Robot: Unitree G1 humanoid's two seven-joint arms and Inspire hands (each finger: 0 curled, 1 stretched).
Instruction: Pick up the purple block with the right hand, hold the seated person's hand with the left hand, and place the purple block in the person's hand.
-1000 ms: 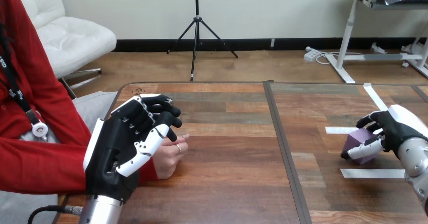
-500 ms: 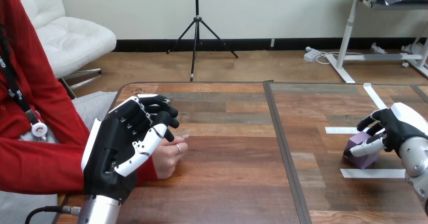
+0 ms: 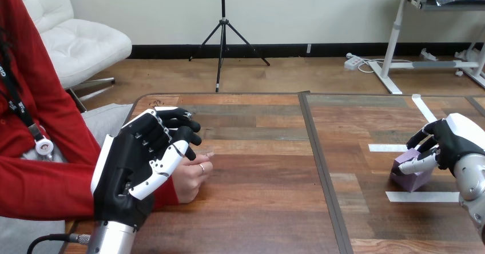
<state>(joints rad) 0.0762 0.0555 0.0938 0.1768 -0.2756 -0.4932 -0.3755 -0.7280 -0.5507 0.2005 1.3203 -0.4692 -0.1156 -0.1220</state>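
The purple block (image 3: 412,177) is at the table's right side, between two white tape strips. My right hand (image 3: 452,142) is shut on it: the white thumb lies across its near top edge and the black fingers reach down behind it. Whether the block rests on the wood or hangs just above it I cannot tell. At the left, the person's hand (image 3: 193,179) lies as a loose fist on the table. My left hand (image 3: 134,165) stands over that wrist, its thumb side toward me. I cannot tell whether it touches the person's hand.
White tape strips lie on the right half of the table (image 3: 257,208): one (image 3: 384,147) beyond the block, one (image 3: 422,197) in front of it, and a slanted one (image 3: 424,110) farther back. A dark seam (image 3: 320,168) divides the table down the middle. The person's red sleeve (image 3: 46,188) lies along the left edge.
My right hand has shifted a little to the right with the purple block, and the block has dropped lower and turned less tilted. My left hand has drifted slightly left; the person's hand has stayed still.
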